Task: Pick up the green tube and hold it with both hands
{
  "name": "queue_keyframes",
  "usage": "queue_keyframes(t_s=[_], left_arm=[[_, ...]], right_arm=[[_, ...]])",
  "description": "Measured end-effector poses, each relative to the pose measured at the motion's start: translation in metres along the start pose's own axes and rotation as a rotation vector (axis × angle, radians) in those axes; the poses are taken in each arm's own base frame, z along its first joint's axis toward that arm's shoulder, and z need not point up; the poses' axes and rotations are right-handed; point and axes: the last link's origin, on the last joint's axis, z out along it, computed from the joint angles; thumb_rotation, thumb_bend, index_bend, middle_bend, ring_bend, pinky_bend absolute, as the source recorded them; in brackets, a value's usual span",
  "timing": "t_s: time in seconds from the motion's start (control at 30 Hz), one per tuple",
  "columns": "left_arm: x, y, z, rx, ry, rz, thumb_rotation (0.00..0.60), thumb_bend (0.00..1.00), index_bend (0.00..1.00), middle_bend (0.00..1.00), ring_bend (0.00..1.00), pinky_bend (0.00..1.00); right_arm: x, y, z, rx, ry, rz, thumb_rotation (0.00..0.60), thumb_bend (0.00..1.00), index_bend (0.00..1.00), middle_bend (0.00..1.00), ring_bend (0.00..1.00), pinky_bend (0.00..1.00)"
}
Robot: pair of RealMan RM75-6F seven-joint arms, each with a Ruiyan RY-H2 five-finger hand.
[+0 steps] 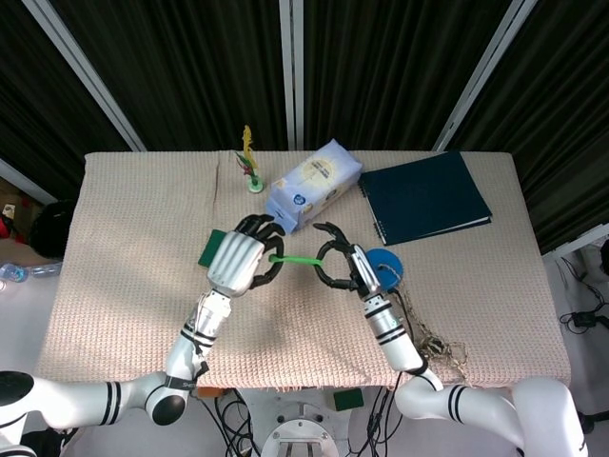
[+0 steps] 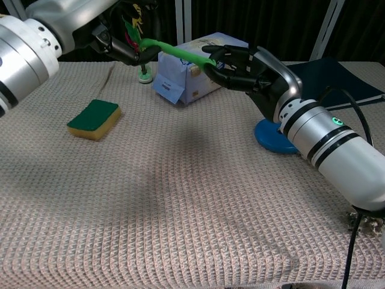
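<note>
— Hands first: what are they gripping?
— Left hand (image 1: 237, 261) and right hand (image 1: 336, 265) are each clasping an end of the green tube (image 1: 297, 258), lifting it above the table (image 1: 133, 238).
— Beyond them?
— At 12 o'clock a tissue pack (image 1: 312, 185) is lying; at 1 o'clock, a dark binder (image 1: 425, 198).
</note>
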Motion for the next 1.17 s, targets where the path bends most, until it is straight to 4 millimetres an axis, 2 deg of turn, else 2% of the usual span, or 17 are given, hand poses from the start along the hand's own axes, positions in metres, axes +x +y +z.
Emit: queue_keyframes(t_s=[0.57, 1.03, 1.17], left_arm=[[-0.002, -0.008, -0.004, 0.005, -0.010, -0.048, 0.600, 0.39, 0.60, 0.36, 0.22, 0.24], [0.008, -0.035, -0.023, 0.078, 0.022, -0.063, 0.600, 0.39, 0.60, 0.36, 0.22, 0.24], [0.010, -0.042, -0.028, 0.097, 0.023, -0.064, 0.600, 0.39, 0.60, 0.36, 0.22, 0.24]], right_arm=[[0.017, -0.012, -0.010, -0.011, 0.023, -0.073, 0.600, 0.38, 0.61, 0.11, 0.00, 0.00], [0.052, -0.022, -0.027, 0.011, 0.114, -0.117, 0.600, 0.38, 0.61, 0.11, 0.00, 0.00], [0.057, -0.024, -0.030, 0.015, 0.128, -0.116, 0.600, 0.38, 0.61, 0.11, 0.00, 0.00]])
